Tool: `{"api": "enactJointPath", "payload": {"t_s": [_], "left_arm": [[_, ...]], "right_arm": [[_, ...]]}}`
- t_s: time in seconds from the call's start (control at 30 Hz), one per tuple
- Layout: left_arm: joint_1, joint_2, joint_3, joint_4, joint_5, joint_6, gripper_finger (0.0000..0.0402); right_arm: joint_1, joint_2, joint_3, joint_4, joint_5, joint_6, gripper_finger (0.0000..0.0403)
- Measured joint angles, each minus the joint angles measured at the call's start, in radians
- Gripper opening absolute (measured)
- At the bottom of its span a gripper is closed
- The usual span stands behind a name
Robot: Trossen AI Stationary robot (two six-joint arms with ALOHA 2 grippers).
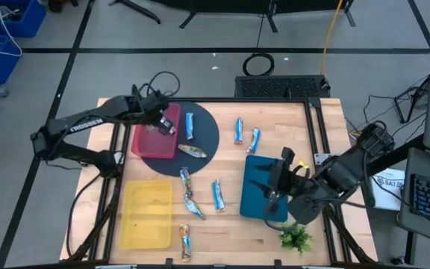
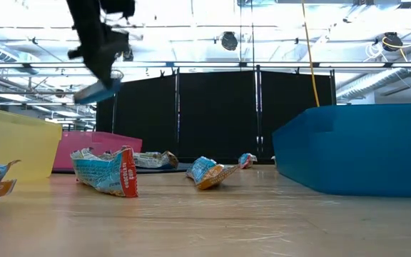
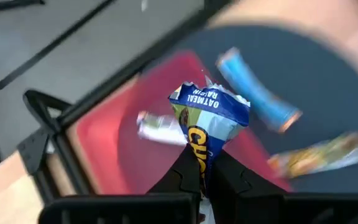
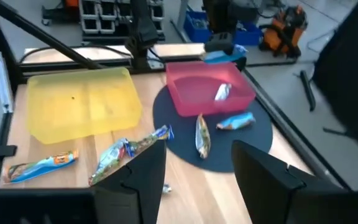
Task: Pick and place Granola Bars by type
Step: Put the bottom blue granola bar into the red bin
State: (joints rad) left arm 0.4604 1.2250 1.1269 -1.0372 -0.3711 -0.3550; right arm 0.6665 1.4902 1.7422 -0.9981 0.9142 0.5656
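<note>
Granola bars in blue wrappers lie scattered: two on the dark round mat (image 1: 207,138), two on the wood behind the blue tray (image 1: 263,187), several near the yellow tray (image 1: 149,213). One silver-ended bar (image 3: 157,127) lies in the red tray (image 1: 146,142). My left gripper (image 1: 164,125) hovers over the red tray, shut on a blue oatmeal raisin bar (image 3: 210,115). My right gripper (image 4: 197,180) is open over the blue tray and holds nothing. My left gripper pinches the blue bar by one end (image 3: 199,158) between its two fingers (image 3: 185,177), coming from above. The rest of the wrapper sticks out past the fingertips. The bar (image 2: 95,91) hangs lifted clear, tilted, above the red tray.
A small green plant (image 1: 295,237) stands at the near right corner by the blue tray. The yellow tray sits at the near left with nothing in it. Bare wood lies between the trays near the front edge. Black frame rails border the table.
</note>
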Motion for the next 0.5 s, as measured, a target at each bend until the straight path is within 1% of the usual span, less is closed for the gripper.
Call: {"api": "enactJointPath", "payload": {"t_s": [0.07,0.2,0.3,0.37,0.43,0.5], "left_arm": [[0.047,0.014,-0.06,0.033,0.027,0.056,0.0013],[0.132,0.04,-0.199,0.125,0.123,0.132,0.0013],[0.165,0.055,-0.27,0.217,0.145,0.175,0.0013],[0.182,0.072,-0.291,0.252,0.17,0.2,0.0014],[0.198,0.081,-0.3,0.28,0.202,0.217,0.0033],[0.205,0.08,-0.304,0.302,0.215,0.23,0.0063]], "right_arm": [[-0.005,-0.021,-0.075,0.06,0.0,0.019,0.0174],[-0.012,-0.065,-0.215,0.221,-0.001,0.047,0.0167],[-0.02,-0.092,-0.299,0.364,-0.003,0.032,0.0164],[-0.031,-0.11,-0.347,0.458,-0.02,0.008,0.0164],[-0.05,-0.128,-0.384,0.549,-0.069,-0.019,0.0164],[-0.067,-0.145,-0.415,0.626,-0.126,-0.045,0.0163]]}}
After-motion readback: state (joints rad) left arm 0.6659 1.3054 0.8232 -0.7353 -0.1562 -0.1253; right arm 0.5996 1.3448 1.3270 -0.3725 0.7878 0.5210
